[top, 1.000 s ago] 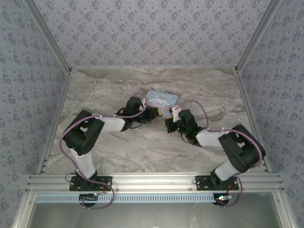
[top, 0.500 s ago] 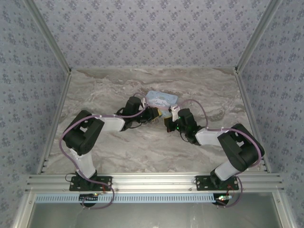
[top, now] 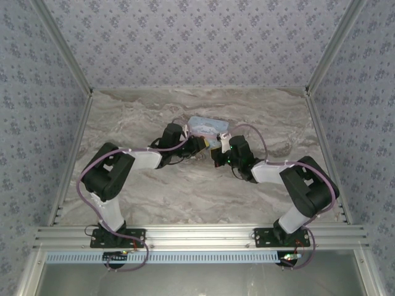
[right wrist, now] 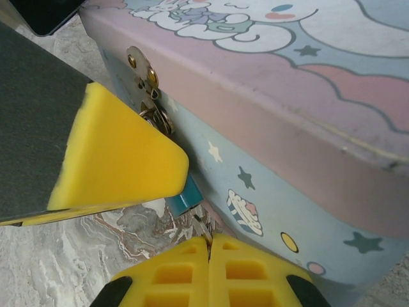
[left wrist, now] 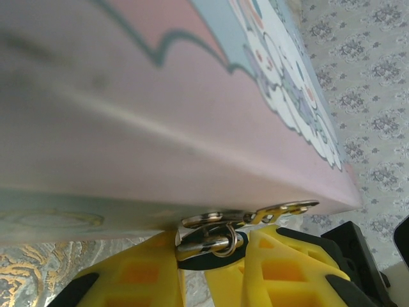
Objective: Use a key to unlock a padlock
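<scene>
Two grippers at tin front, I see left gripper clamped on padlock under the hasp, right gripper fingers pinched together on key just below padlock's teal body

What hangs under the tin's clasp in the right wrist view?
A grey metal loop under the clasp and a teal corner of the padlock show; a yellow finger of the left tool covers the rest of it.
</scene>
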{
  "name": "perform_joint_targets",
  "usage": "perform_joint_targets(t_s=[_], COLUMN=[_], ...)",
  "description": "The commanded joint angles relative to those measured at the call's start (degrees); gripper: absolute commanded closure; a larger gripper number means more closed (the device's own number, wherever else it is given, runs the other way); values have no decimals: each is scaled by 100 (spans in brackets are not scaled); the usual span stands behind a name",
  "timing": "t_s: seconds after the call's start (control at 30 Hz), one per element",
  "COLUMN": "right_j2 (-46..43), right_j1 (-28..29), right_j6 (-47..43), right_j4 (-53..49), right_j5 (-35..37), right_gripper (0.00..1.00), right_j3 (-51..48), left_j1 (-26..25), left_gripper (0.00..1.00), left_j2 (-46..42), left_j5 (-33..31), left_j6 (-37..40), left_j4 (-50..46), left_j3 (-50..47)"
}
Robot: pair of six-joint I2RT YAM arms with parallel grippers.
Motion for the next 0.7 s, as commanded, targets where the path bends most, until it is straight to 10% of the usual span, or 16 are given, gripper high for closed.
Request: perform_joint_targets(t_s=[0.0, 0.67], right_j2=[30, 638], right_j1=[54, 40], right_j6=[63, 1293], right_j4=[459, 1133], right_j5=[-388, -109], right_gripper=[99, 100], right_j3=[447, -541], left_j1=[-178, -136], left_gripper=[88, 77], left_j2=[-131, 752], left_j5=[496, 322], left_j6=[-9, -415], left_j4=[-22, 541], left_j3=[217, 427])
